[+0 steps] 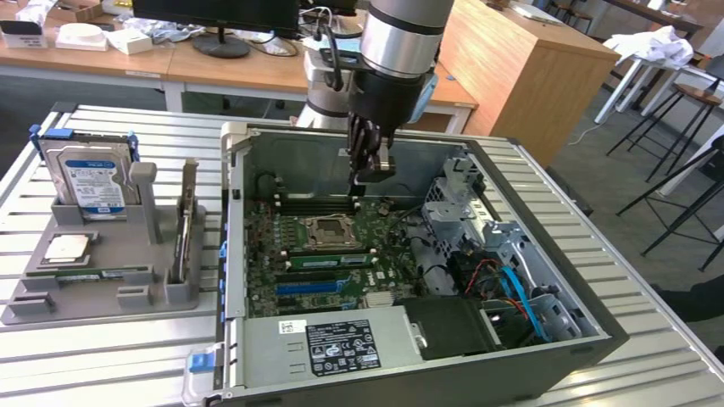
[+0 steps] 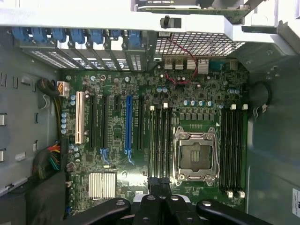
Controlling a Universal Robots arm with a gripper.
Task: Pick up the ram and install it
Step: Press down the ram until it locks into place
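On the exterior view's left, a grey holder (image 1: 34, 305) is seen on the tabletop (image 1: 102, 356). A thin green strip lying flat along its front is taken to be a ram (image 1: 104, 273) stick, though this cannot be told for certain. Further right, an open case (image 1: 588, 331) is set on its side, and the pincer (image 1: 371, 174) is held inside it, above the board (image 1: 339, 280) and well apart from the holder. The pincer is closed, and nothing is seen between its tips. In the wrist view, one slot left of the socket is judged to hold a ram stick, and the other dark slots (image 2: 159, 140) beside the socket (image 2: 194, 154) to be empty. So the task may be at its beginning or at its end: a ram stick already stands in a slot on the board.
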